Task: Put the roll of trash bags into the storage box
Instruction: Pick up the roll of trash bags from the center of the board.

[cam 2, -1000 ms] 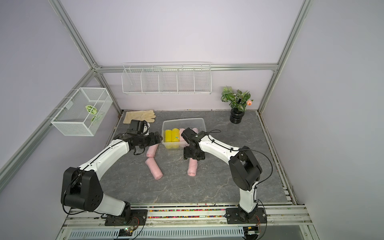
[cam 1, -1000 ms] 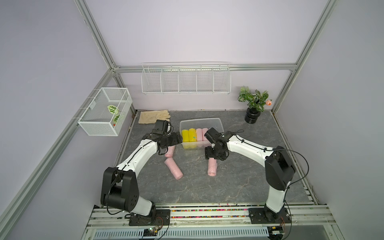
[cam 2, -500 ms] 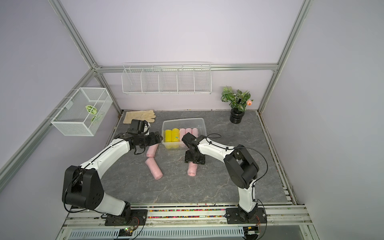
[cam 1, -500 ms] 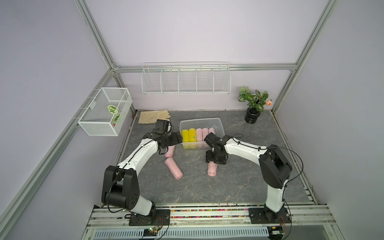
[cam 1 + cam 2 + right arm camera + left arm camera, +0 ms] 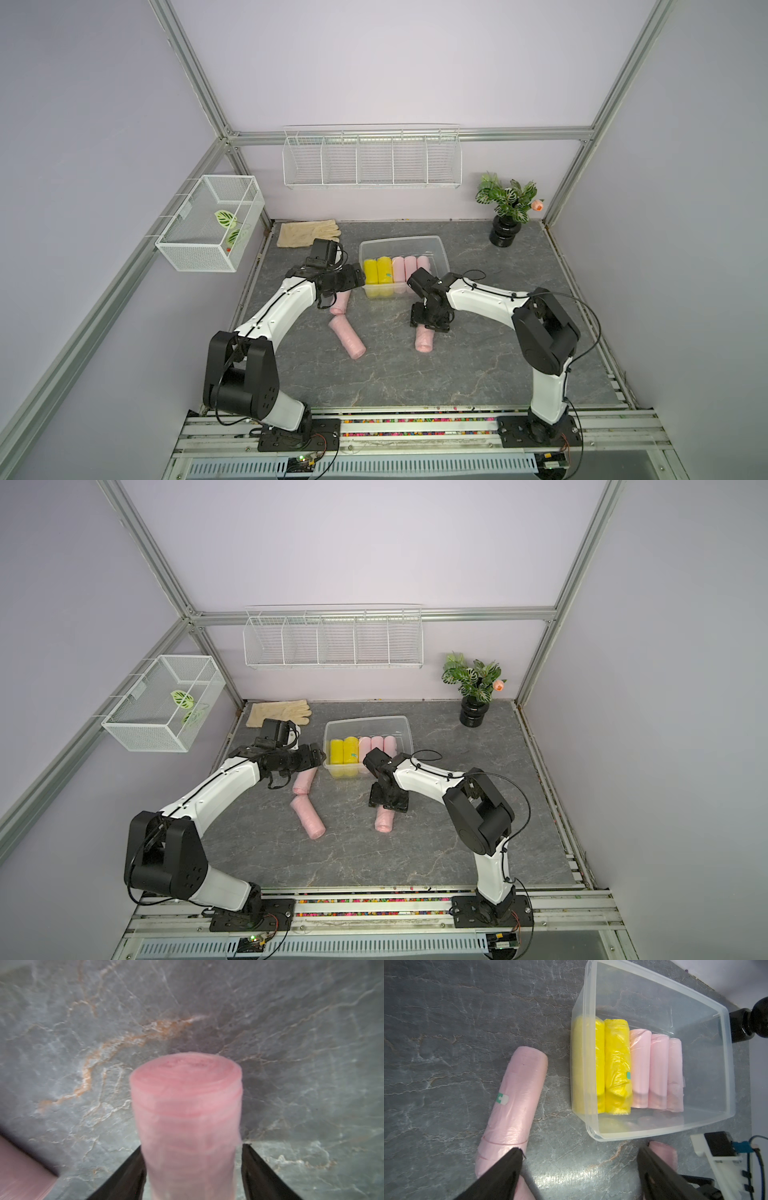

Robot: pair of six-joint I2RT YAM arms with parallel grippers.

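A pink roll of trash bags (image 5: 424,341) (image 5: 383,823) (image 5: 187,1105) lies on the grey table in front of the storage box (image 5: 401,240) (image 5: 368,720) (image 5: 654,987). My right gripper (image 5: 430,326) (image 5: 388,804) (image 5: 191,1147) is down over the roll's far end, straddling it. One finger touches the roll; a thin gap shows at the other. The clear box holds two yellow rolls (image 5: 377,276) and three pink ones (image 5: 409,272). My left gripper (image 5: 357,278) (image 5: 320,757) (image 5: 579,1151) hangs open and empty just left of the box.
Two more pink rolls (image 5: 347,340) (image 5: 341,301) lie left of centre, one (image 5: 517,1095) beside my left gripper. A beige glove (image 5: 307,233) lies at the back left and a potted plant (image 5: 505,216) stands at the back right. A wire basket (image 5: 210,224) and a wire rack (image 5: 372,160) hang on the walls.
My right gripper has come down and toward the front onto the pink roll, and its jaws have narrowed around it. The left arm has not moved.
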